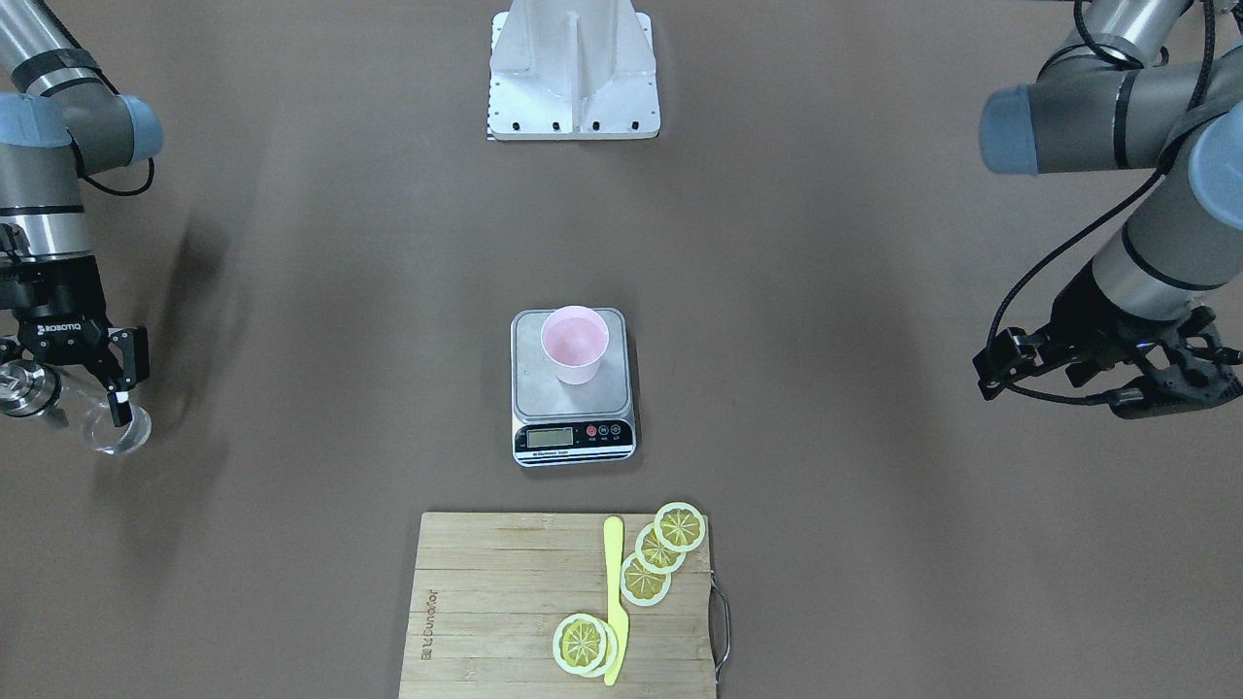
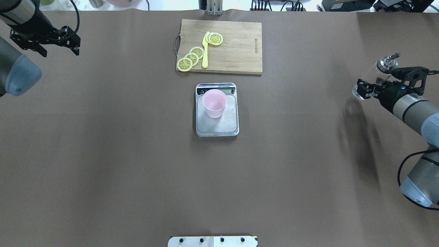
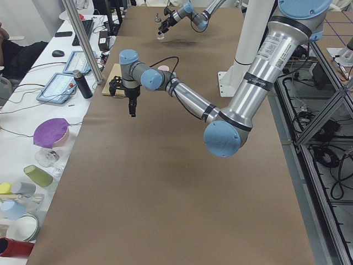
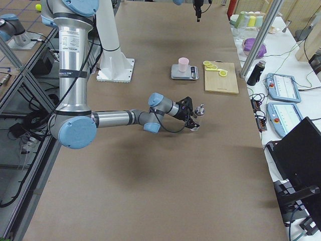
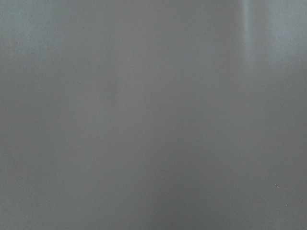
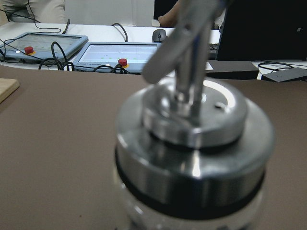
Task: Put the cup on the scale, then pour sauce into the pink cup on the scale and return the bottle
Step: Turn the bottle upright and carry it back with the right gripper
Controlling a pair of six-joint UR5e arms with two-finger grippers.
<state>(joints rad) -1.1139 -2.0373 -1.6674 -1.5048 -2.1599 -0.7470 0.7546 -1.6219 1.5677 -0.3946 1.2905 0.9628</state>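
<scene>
Now my right fingers (image 1: 121, 388) clamp the glass bottle (image 1: 112, 432), well off the scale (image 1: 544, 398); I'd hold its spout (image 6: 189, 57) up until I let it go.

Table (image 2: 103, 154) (brown): scale (image 2: 216, 127), cutting board (image 2: 240, 51)

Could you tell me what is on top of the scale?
Only the pink cup stands upright on the scale. The patch under its base is covered; any liquid inside cannot be made out.
</scene>
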